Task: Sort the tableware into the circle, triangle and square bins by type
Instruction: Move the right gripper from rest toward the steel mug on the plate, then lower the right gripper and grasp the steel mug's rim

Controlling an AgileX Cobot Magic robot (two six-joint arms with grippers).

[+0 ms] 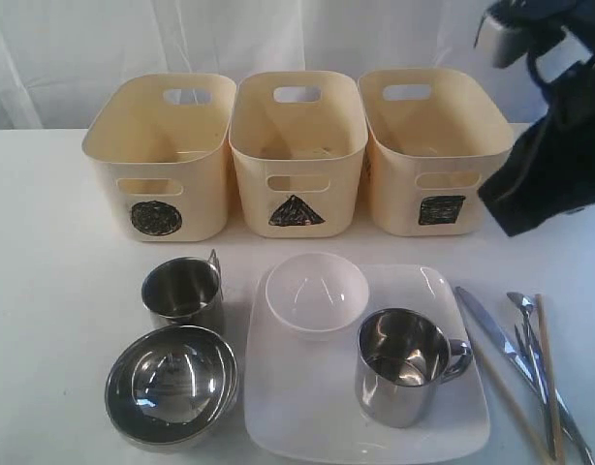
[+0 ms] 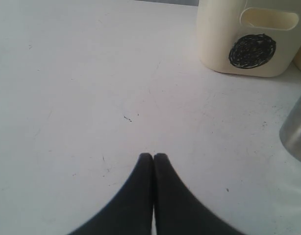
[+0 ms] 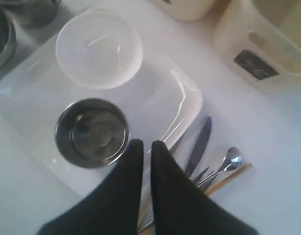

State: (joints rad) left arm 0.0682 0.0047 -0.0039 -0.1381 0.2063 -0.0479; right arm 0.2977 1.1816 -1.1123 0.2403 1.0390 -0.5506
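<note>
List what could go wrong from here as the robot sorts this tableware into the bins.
1. A steel mug and the small white bowl stand on the square plate; lifting the plate first could tip them off.
2. The cutlery and chopsticks lie overlapped, so one grasp may drag several pieces.
3. The right fingers are barely parted, probably too narrow to take the mug unless they open wider.

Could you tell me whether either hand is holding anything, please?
Nothing is held: the left hand is shut empty, the right hand hovers empty above the plate.
</note>
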